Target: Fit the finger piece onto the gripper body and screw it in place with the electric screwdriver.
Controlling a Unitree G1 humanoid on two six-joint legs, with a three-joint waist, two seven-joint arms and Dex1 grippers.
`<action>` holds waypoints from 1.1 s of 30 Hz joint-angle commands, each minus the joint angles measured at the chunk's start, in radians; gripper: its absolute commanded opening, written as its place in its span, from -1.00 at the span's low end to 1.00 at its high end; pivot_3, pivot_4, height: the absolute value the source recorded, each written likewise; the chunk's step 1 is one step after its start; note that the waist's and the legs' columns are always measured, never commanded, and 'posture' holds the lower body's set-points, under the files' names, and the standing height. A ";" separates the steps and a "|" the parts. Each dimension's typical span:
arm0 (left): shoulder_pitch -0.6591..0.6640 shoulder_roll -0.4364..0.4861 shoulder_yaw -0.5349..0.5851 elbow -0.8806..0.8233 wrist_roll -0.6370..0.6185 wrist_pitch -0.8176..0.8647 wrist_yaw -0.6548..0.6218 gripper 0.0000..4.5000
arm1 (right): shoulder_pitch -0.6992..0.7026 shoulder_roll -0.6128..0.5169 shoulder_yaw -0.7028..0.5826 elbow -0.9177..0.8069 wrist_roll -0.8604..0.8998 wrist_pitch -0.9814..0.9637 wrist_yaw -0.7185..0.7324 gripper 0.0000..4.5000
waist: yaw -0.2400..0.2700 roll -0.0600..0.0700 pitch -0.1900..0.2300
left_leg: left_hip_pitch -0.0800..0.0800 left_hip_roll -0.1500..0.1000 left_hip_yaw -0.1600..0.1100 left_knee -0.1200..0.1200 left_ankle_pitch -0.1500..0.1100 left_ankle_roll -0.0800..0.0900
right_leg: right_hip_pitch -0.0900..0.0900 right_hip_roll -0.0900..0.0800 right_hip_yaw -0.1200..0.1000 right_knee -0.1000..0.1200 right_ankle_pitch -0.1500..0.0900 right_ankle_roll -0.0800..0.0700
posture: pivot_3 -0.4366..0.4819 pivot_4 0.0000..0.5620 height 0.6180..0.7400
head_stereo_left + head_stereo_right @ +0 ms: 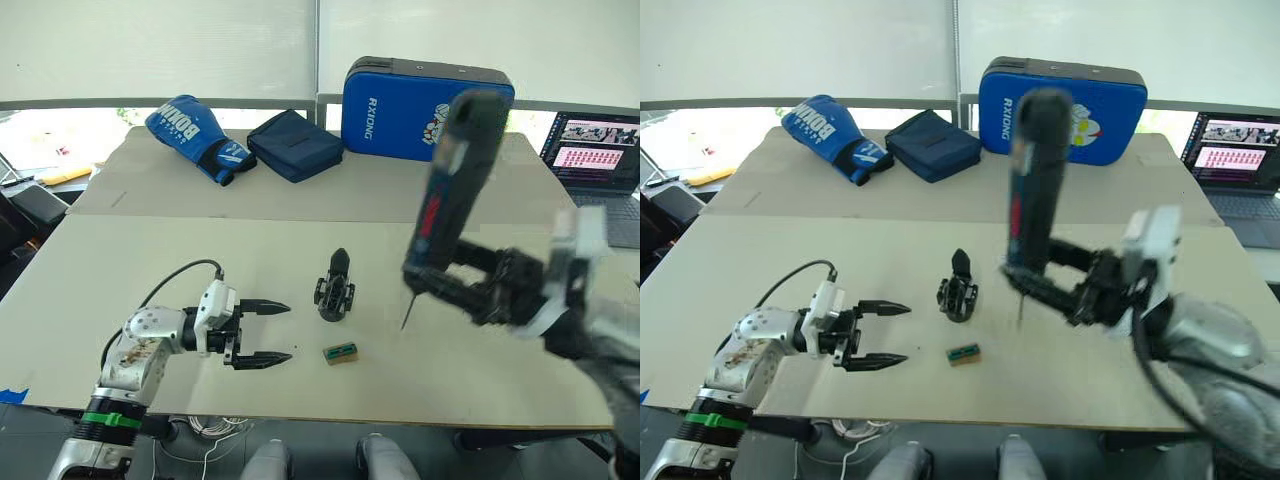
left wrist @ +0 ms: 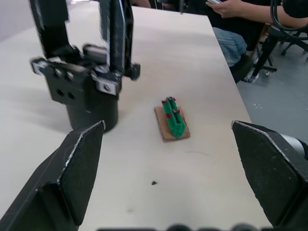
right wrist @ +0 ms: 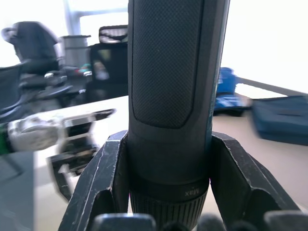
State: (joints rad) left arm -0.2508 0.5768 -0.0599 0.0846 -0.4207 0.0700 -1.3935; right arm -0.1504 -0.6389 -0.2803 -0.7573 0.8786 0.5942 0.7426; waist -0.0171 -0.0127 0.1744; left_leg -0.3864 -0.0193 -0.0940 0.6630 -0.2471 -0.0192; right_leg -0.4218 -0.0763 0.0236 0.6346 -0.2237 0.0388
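- Pale table (image 1: pixel 150 250); far edge carries one blue boxing glove (image 1: pixel 195 135), one navy pouch (image 1: pixel 295 145), one blue pad (image 1: pixel 420 105).
- One gripper body (image 1: pixel 335 287) stands upright mid-table; one small green part (image 1: pixel 341 352) lies just beside it.
- Left pincer (image 1: pixel 262 333): fingers apart, empty, near the gripper body.
- Right pincer (image 1: pixel 455 275): clamped on the one electric screwdriver (image 1: pixel 455 185), bit pointing down above the table.

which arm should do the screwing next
Right. Its gripper already clamps the screwdriver upright, bit down, just beside the gripper body. The left gripper is open and holds nothing.
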 commanded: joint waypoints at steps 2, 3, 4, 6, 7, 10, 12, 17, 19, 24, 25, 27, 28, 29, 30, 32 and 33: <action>0.018 -0.027 -0.024 0.003 0.055 -0.055 0.053 1.00 | 0.009 0.052 0.111 0.018 -0.158 -0.220 0.101 -0.14 | 0.001 0.000 0.000 | 0.001 0.000 0.000 0.000 0.000 0.000 | 0.001 0.000 0.000 0.000 0.000 0.000 | -0.05 -0.47 1.00; 0.017 -0.037 -0.030 0.004 0.067 -0.061 0.068 1.00 | 0.015 0.060 0.142 0.033 -0.183 -0.247 0.123 -0.14 | 0.001 0.000 0.000 | 0.001 0.000 0.000 0.000 0.000 0.000 | 0.001 0.000 0.000 0.000 0.000 0.000 | -0.05 -0.47 1.00; 0.008 -0.048 -0.035 0.009 0.085 -0.065 0.096 1.00 | 0.016 0.076 0.164 0.045 -0.194 -0.265 0.129 -0.14 | 0.001 0.000 0.000 | 0.001 0.000 0.000 0.000 0.000 0.000 | 0.001 0.000 0.000 0.000 0.000 0.000 | -0.05 -0.47 1.00; -0.007 -0.062 -0.047 0.019 0.109 -0.071 0.127 1.00 | 0.016 0.101 0.191 0.063 -0.204 -0.288 0.131 -0.14 | 0.003 0.000 0.000 | 0.002 0.000 0.000 0.000 0.000 0.000 | 0.001 0.000 0.000 0.000 0.000 0.000 | -0.05 -0.47 1.00; -0.015 -0.071 -0.058 0.024 0.122 -0.074 0.136 1.00 | 0.012 0.111 0.204 0.076 -0.215 -0.301 0.135 -0.14 | 0.003 0.000 0.000 | 0.002 0.000 0.000 0.000 0.000 0.000 | 0.001 0.000 0.001 0.001 0.000 0.000 | -0.05 -0.47 1.00; -0.025 -0.091 -0.089 0.019 0.137 -0.072 0.144 1.00 | -0.003 0.124 0.230 0.104 -0.226 -0.315 0.146 -0.14 | 0.002 0.000 0.000 | 0.002 -0.001 0.000 0.000 0.000 0.000 | 0.001 0.000 0.001 0.002 0.000 0.000 | -0.05 -0.47 1.00; -0.029 -0.098 -0.110 0.019 0.147 -0.075 0.144 1.00 | -0.006 0.123 0.248 0.113 -0.226 -0.319 0.165 -0.14 | 0.002 0.000 0.000 | 0.002 -0.001 0.000 0.000 0.000 0.000 | 0.001 0.000 0.002 0.004 0.000 0.000 | -0.05 -0.47 1.00; -0.030 -0.126 -0.151 -0.005 0.158 -0.039 0.170 1.00 | -0.005 0.141 0.286 0.129 -0.239 -0.335 0.171 -0.14 | 0.000 0.000 0.000 | 0.004 -0.001 0.000 0.000 0.000 0.000 | 0.000 0.000 0.002 0.006 0.000 0.000 | -0.05 -0.47 1.00; -0.031 -0.132 -0.166 -0.011 0.165 -0.023 0.184 1.00 | -0.006 0.150 0.296 0.133 -0.245 -0.338 0.168 -0.14 | 0.000 0.000 0.000 | 0.004 -0.001 0.000 0.000 0.000 0.000 | 0.000 0.000 0.002 0.007 0.000 0.000 | -0.05 -0.47 1.00; -0.034 -0.140 -0.183 -0.010 0.177 -0.015 0.203 1.00 | -0.011 0.172 0.314 0.151 -0.268 -0.351 0.162 -0.14 | 0.000 0.000 0.000 | 0.005 -0.001 0.001 0.000 0.000 0.000 | 0.000 0.000 0.003 0.007 0.000 0.000 | -0.05 -0.47 1.00; -0.035 -0.143 -0.186 -0.010 0.180 -0.013 0.208 1.00 | -0.013 0.175 0.316 0.157 -0.272 -0.354 0.163 -0.14 | 0.000 0.000 0.000 | 0.005 -0.001 0.001 0.000 0.000 0.000 | 0.000 0.000 0.003 0.007 0.000 0.000 | -0.05 -0.47 1.00; -0.034 -0.147 -0.192 -0.010 0.185 -0.011 0.214 1.00 | -0.016 0.179 0.319 0.169 -0.280 -0.360 0.167 -0.14 | 0.001 0.000 0.000 | 0.005 -0.001 0.001 0.000 0.000 0.000 | 0.000 0.000 0.003 0.007 0.000 0.000 | -0.05 -0.47 1.00; -0.033 -0.148 -0.196 -0.011 0.187 -0.009 0.216 1.00 | -0.018 0.180 0.320 0.175 -0.284 -0.362 0.169 -0.14 | 0.001 0.000 0.000 | 0.005 -0.001 0.001 0.000 0.000 0.000 | 0.000 0.000 0.003 0.007 0.000 0.000 | -0.05 -0.47 1.00; -0.031 -0.149 -0.199 -0.011 0.191 -0.010 0.218 1.00 | -0.020 0.182 0.320 0.180 -0.288 -0.365 0.171 -0.14 | 0.001 0.000 0.000 | 0.005 -0.001 0.001 0.000 0.000 0.000 | 0.000 0.000 0.003 0.007 0.000 0.000 | -0.05 -0.47 1.00; -0.029 -0.150 -0.202 -0.009 0.194 -0.013 0.220 1.00 | -0.021 0.183 0.322 0.186 -0.293 -0.368 0.173 -0.14 | 0.001 0.000 0.000 | 0.005 -0.001 0.001 0.000 0.000 0.000 | 0.000 0.000 0.003 0.007 0.000 0.000 | -0.05 -0.47 1.00; -0.028 -0.151 -0.203 -0.002 0.197 -0.018 0.226 1.00 | -0.022 0.185 0.325 0.197 -0.304 -0.380 0.179 -0.14 | 0.001 0.000 0.000 | 0.005 -0.001 0.001 0.000 0.000 0.000 | 0.001 0.000 0.003 0.007 0.000 0.000 | -0.05 -0.47 1.00; -0.027 -0.152 -0.204 0.000 0.197 -0.020 0.228 1.00 | -0.022 0.185 0.327 0.201 -0.308 -0.385 0.180 -0.14 | 0.001 0.000 0.000 | 0.005 -0.001 0.001 0.000 0.000 0.000 | 0.001 0.000 0.003 0.007 0.000 0.000 | -0.05 -0.47 1.00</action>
State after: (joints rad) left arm -0.2735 0.4279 -0.2569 0.1004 -0.2322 0.0638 -1.1697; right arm -0.1468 -0.4621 0.0572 -0.5313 0.5668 0.2580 0.9157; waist -0.0161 -0.0130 0.1742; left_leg -0.3813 -0.0204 -0.0933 0.6635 -0.2469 -0.0196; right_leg -0.4212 -0.0763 0.0263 0.6416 -0.2239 0.0385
